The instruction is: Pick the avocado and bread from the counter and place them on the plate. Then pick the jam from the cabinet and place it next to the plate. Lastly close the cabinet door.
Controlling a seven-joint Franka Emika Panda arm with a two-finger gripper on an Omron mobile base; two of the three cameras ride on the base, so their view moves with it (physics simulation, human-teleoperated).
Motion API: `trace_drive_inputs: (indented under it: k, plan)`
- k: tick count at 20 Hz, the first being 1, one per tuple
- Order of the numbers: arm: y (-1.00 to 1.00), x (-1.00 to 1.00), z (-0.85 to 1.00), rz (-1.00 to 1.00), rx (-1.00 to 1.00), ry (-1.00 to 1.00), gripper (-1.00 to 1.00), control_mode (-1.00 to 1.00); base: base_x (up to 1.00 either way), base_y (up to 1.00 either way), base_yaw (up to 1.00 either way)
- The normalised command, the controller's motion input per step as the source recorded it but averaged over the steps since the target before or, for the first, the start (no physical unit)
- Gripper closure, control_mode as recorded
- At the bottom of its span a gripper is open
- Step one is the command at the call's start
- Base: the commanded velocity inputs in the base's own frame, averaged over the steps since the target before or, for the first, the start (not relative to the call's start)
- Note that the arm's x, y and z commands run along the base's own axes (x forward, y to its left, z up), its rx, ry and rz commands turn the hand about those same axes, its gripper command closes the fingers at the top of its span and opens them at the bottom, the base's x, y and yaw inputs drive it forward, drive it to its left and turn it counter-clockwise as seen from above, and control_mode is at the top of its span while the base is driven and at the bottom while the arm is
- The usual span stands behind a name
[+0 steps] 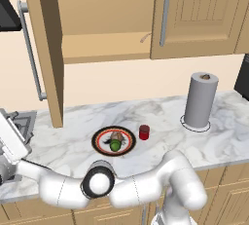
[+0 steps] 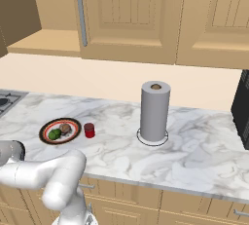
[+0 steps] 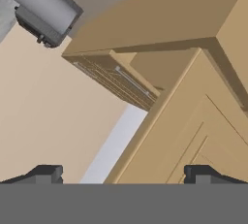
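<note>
the last step is in hand: the avocado (image 1: 115, 145) and the bread (image 1: 117, 137) both lie on the plate (image 1: 102, 137), touching or nearly so at its middle, and the jam (image 1: 144, 132) stands upright on the counter (image 1: 73, 141) just beside the plate's right rim, apart from it by a thin strip of marble. what is left is the cabinet door (image 1: 46, 48), which stands swung out wide, edge-on in the left base view, with its long silver bar handle (image 1: 30, 48) on the far face. the cabinet (image 1: 104, 19) behind it shows a shelf bare but for a small thin thing poking out at its right end. the gripper (image 3: 123, 172) has its fingers set wide apart and holds nothing; in the hand view the two tips frame the panelled face of the door close ahead, with the cabinet's underside and a neighbouring door beyond. i judge the next move calls for bringing the hand against the outer face or free edge of the door and sweeping it round in an arc toward the cabinet front, keeping the push near the free edge so it swings easily. a tall paper-towel roll (image 1: 199, 101) stands well to the right of the plate, out of the way.
</note>
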Motion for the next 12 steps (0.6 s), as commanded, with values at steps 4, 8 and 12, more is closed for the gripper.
trace_drive_inputs:
  k: [4, 8, 12]
  plan:
    - [0.00, 0.00, 0.25, -0.06, 0.00, -0.10, -1.00, -1.00, 0.00, 0.00, 0.00]
    - [0.00, 0.00, 0.23, -0.04, 0.00, -0.06, -1.00, -1.00, 0.00, 0.00, 0.00]
    - [-0.09, 0.00, 0.31, -0.02, 0.00, -0.07, -1.00, -1.00, 0.00, 0.00, 0.00]
